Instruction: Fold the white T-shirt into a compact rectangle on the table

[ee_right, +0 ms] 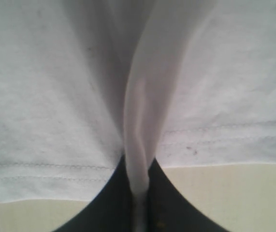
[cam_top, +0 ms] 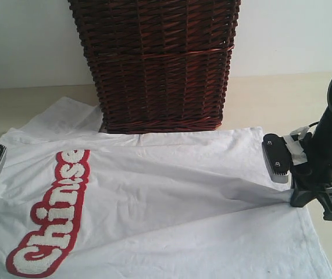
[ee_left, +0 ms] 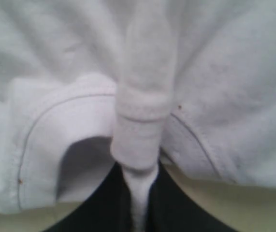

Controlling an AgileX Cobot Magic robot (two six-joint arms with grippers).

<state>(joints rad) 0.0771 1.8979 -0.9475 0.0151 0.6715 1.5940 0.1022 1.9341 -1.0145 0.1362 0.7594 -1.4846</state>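
Shirt: white cotton lettered T-shirt (cam_top: 171, 192), lying lengthwise across pale beige counter (cam_top: 282, 99), hem rightward.
Left gripper (ee_left: 140, 193): pinching its left edge.
Right gripper (ee_right: 138, 203): pinching the hem.

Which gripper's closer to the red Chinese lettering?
Left. The left gripper grips the white T-shirt beside the lettering; the right gripper grips the opposite edge, well away.
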